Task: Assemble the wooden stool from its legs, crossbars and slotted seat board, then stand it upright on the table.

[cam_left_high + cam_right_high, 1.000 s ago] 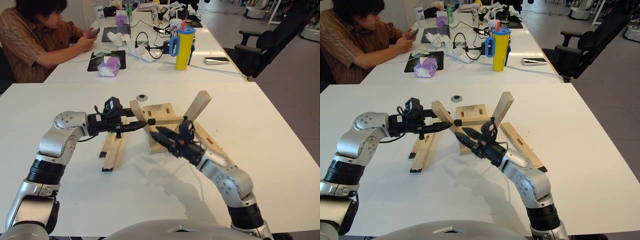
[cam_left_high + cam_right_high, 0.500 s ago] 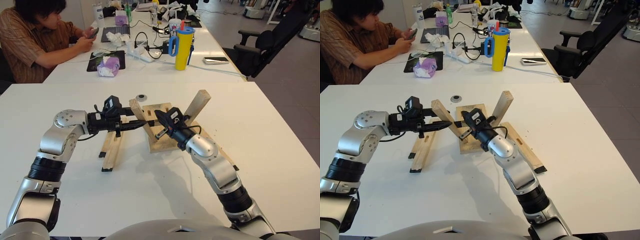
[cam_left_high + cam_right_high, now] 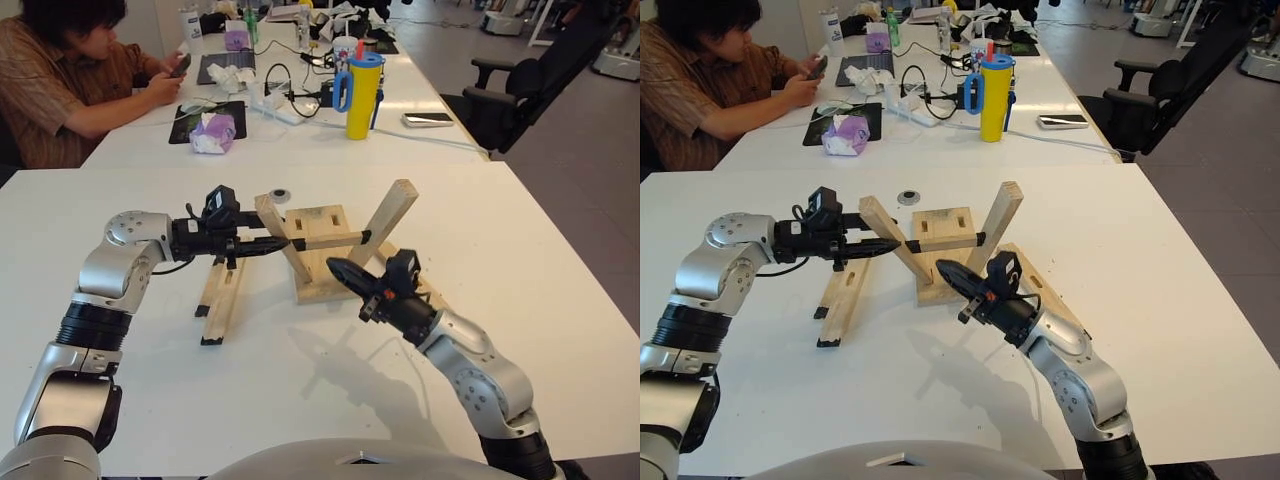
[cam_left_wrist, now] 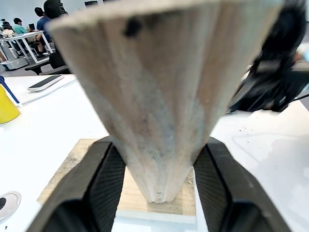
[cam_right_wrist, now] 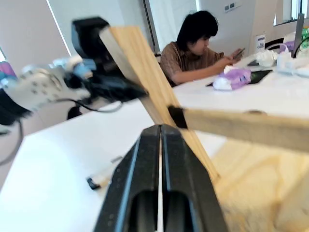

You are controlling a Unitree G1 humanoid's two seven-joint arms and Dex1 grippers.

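We see bright, even light from above on the white rectangular table (image 3: 560, 250), which shines mildly. Soft grey shadows lie on the table just in front of the half-built pale wooden stool frame (image 3: 325, 240). In the wrist views the frame's nearest wood and the room beyond the table are blurred.

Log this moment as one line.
left gripper: shut on leg | right gripper: shut, empty, near seat board | crossbar: joins leg to second leg | seat board: flat on table
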